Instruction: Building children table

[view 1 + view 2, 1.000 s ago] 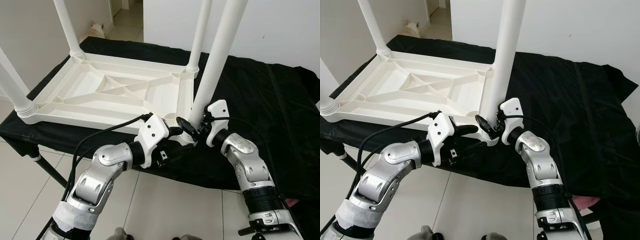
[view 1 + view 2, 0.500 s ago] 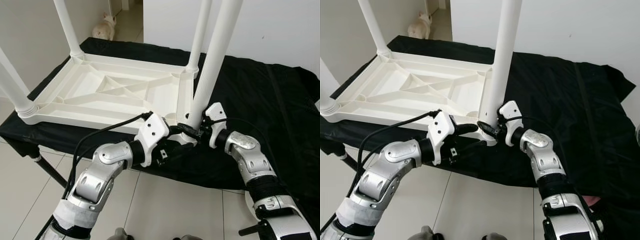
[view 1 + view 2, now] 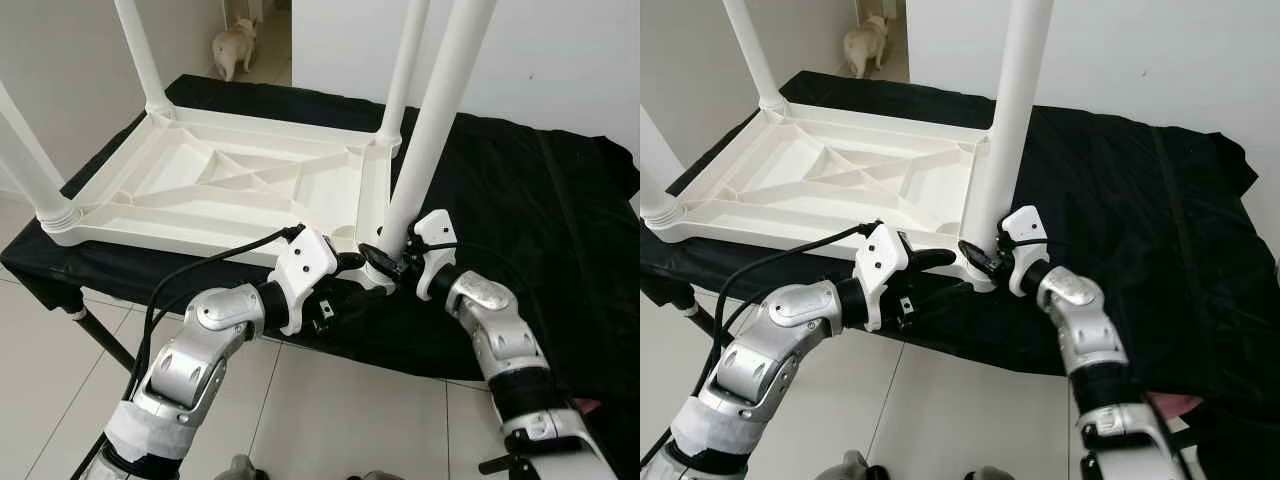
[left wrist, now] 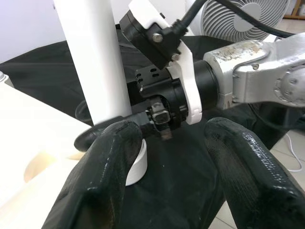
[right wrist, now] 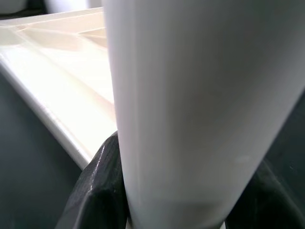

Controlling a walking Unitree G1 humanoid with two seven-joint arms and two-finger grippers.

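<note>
dog (image 3: 237, 43) walked farther off | right gripper (image 3: 377, 258) clamps table leg (image 3: 425, 140) | left gripper (image 3: 352, 283) spread beside

Black cloth (image 3: 520, 200) draped over a stand, on pale tiled floor (image 3: 330, 400). White walls (image 3: 560, 50) behind, with a doorway at far left where a small light dog (image 3: 236, 45) stands. White fan (image 4: 248, 19) off beside.

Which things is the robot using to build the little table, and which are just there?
For the job: tabletop, upside down; near leg; right gripper around the leg's base; left gripper beside it.

Just there: black cloth, dog, fan.
</note>
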